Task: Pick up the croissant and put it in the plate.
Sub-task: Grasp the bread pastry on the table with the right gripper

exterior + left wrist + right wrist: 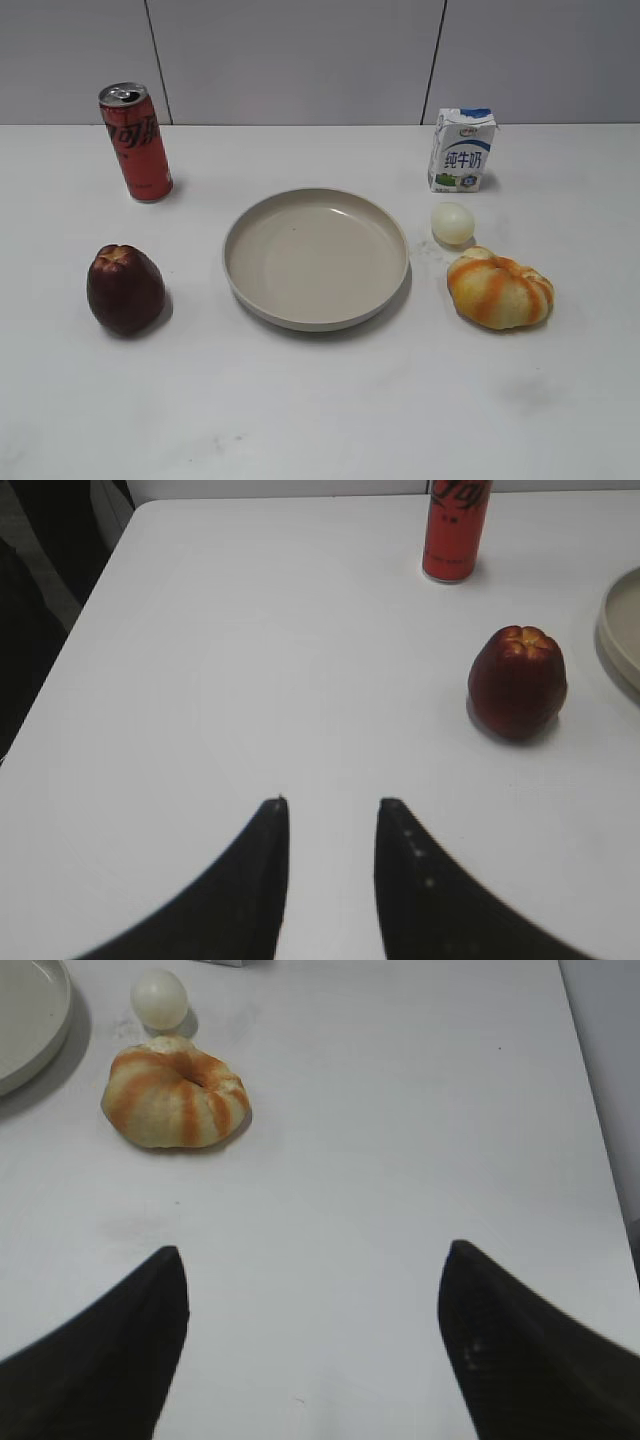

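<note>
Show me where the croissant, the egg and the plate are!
croissant (500, 291): exterior view, middle of its striped top.
egg (452, 223): exterior view, center of the shell.
plate (316, 256): exterior view, bare middle of its floor.

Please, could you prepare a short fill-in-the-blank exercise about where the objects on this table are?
1. The croissant lies on the table to the ____ of the plate.
2. The small egg sits between the croissant and the ____ carton.
3. The apple stands in front of the red ____.
4. The plate holds ____.

Missing words: right; milk; can; nothing
</note>
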Controlling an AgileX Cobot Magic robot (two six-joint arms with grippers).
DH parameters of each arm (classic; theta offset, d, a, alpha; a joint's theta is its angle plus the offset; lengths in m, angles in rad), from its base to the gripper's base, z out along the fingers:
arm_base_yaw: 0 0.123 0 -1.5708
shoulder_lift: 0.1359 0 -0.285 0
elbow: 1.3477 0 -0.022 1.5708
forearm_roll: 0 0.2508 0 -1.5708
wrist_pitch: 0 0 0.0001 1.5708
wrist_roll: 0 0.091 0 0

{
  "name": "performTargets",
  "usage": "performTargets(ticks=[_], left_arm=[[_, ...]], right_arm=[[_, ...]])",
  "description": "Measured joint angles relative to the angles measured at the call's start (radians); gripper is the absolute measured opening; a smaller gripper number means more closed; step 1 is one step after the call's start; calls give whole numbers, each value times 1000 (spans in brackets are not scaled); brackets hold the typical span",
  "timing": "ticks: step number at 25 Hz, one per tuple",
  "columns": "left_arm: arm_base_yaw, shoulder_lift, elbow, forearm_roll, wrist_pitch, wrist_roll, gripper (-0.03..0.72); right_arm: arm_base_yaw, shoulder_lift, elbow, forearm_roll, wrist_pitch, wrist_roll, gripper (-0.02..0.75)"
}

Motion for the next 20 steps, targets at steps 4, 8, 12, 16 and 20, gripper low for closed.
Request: performTargets(ticks=[4,8,12,16,20], left_arm=[[0,0,0,0,0,0,234],[0,0,0,0,0,0,234],[0,0,0,0,0,0,234],[0,0,0,0,0,0,234],[0,0,0,0,0,0,234]], right_arm=[[0,256,-70,0,-45,-12,589],[0,500,-168,0,-56,-105,589],[0,728,-272,19,-58,-258,589],[0,933,-379,102,-40,-461,589],[12,1080,-455,189,-38,-746,589]])
